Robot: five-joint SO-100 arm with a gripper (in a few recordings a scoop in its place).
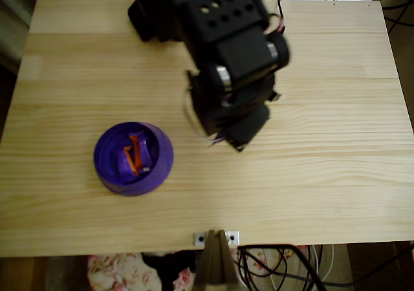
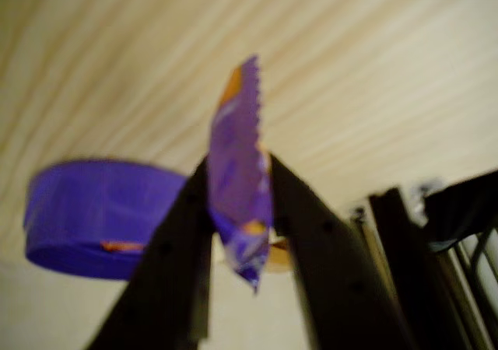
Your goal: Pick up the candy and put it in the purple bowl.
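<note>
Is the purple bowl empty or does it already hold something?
Not empty: the purple bowl already holds purple-and-orange wrapped sweets, seen in the overhead view.

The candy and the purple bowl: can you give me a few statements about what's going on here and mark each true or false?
1. The candy is pinched between the two fingers. True.
2. The purple bowl is empty. False: purple-and-orange wrapped sweets already lie in it.
3. In the overhead view the arm is directly over the bowl. False: it is to the bowl's right, above bare wooden table.
4. The bowl stands upright on the table. True.
</note>
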